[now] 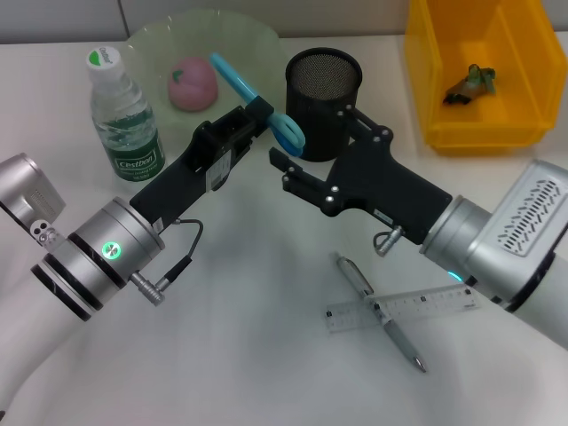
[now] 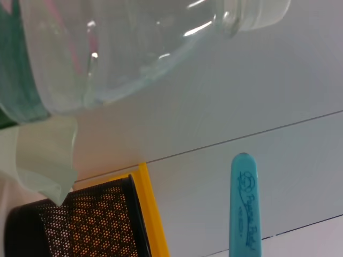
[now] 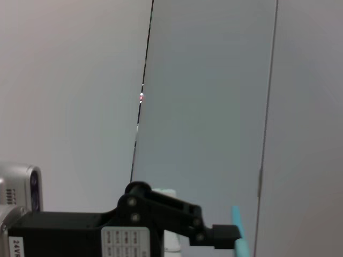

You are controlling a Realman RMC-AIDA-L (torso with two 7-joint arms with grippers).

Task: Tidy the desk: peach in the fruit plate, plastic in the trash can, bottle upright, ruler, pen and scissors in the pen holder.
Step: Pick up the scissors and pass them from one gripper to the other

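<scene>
In the head view my left gripper [image 1: 260,110] is shut on the blue scissors [image 1: 286,131] and holds them in the air just left of the black mesh pen holder [image 1: 324,84]. The scissors' blue tip also shows in the left wrist view [image 2: 244,209]. My right gripper [image 1: 317,142] is open, raised right in front of the pen holder. The pink peach [image 1: 193,84] lies in the green fruit plate [image 1: 244,35]. The bottle [image 1: 124,115] stands upright at the left. The pen [image 1: 380,312] and clear ruler [image 1: 408,308] lie crossed on the table.
A yellow bin [image 1: 435,80] at the back right holds a small crumpled piece [image 1: 470,82]. The left wrist view shows the bottle [image 2: 134,48], the pen holder [image 2: 75,225] and the bin's edge [image 2: 153,214] close by. The right wrist view shows my left gripper [image 3: 214,233] before a wall.
</scene>
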